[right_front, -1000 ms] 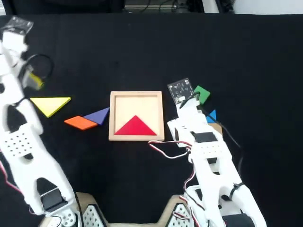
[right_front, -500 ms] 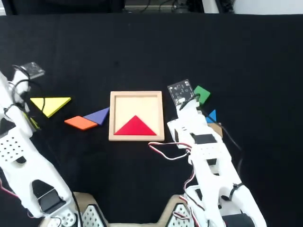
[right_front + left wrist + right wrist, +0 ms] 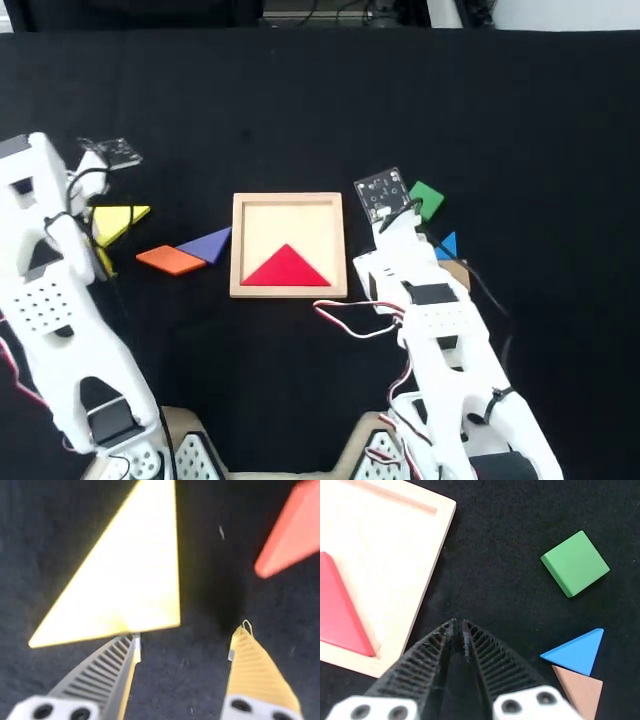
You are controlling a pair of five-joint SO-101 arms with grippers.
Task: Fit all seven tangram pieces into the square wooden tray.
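No text, number, label or sign can be read in any view. In the high view, a small dark board [image 3: 378,193] just beside the far right corner of the square wooden tray [image 3: 288,199] carries pale specks, too small to make out as letters or figures.

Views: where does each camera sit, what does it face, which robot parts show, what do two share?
High: above table, looking down on tray; left arm, right arm.
Left wrist: on arm, facing yellow triangle; left claw open.
Right wrist: on arm, facing tray edge; right claw shut.
Shared: high and right wrist, green square.
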